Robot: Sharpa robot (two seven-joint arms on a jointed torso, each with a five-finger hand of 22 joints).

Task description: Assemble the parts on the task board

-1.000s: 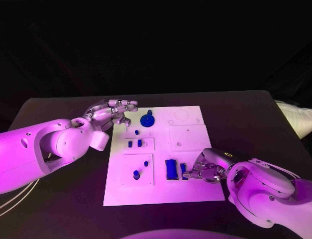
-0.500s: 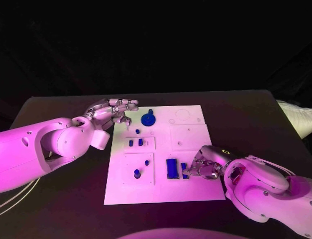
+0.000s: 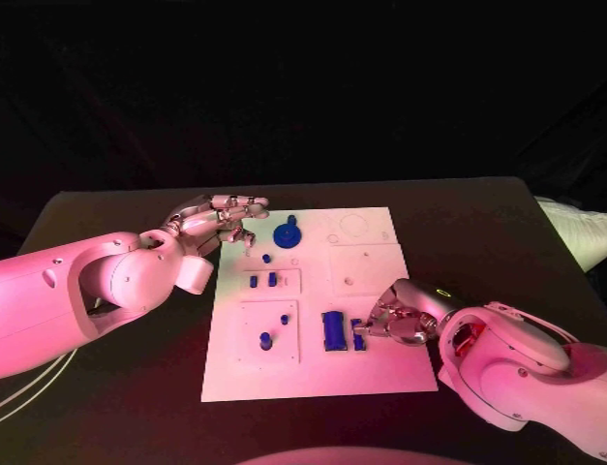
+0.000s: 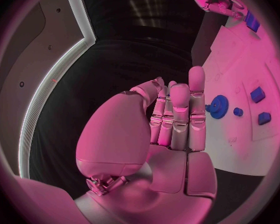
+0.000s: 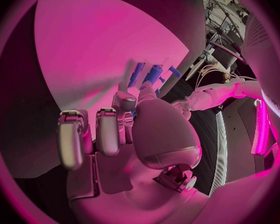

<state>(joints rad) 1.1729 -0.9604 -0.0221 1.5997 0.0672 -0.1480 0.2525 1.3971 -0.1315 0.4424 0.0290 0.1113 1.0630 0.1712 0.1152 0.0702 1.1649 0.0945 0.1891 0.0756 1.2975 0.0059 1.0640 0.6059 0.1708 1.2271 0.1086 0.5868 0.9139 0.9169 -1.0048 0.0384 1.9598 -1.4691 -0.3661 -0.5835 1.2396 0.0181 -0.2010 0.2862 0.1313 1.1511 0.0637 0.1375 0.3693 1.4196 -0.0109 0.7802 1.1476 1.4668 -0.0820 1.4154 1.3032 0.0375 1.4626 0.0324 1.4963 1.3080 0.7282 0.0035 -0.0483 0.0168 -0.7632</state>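
On a black table (image 3: 107,387), the robot's right hand (image 3: 394,323) reaches in over the near right part of the white task board (image 3: 373,373). Its fingers are bunched at a small blue part (image 3: 357,334) that sits just right of a larger upright blue block (image 3: 334,329); the fingertips are at the small part, but whether they actually clamp it cannot be told. In the right wrist view, the right hand (image 5: 124,129) has two fingers folded near the lens, while the others reach down to blue parts (image 5: 149,75) on the board (image 5: 84,40).

Left of the block, a raised square panel (image 3: 268,331) carries an oval blue part (image 3: 265,339) and a smaller blue part (image 3: 285,318). Beyond it, two small blue blocks (image 3: 262,280) stand side by side on another panel, with a blue peg (image 3: 267,257) just past them.

At the far left corner of the board lies a blue gear (image 3: 288,232). The left hand (image 3: 220,221) hovers beside that corner, just off the board's left edge, near the gear but not touching it. In the left wrist view, the left hand (image 4: 171,122) holds nothing, its fingers straight and pressed together, thumb alongside, with the gear (image 4: 218,106) just to the right of the fingers.

A white bag (image 3: 583,231) lies off the table's far right edge.
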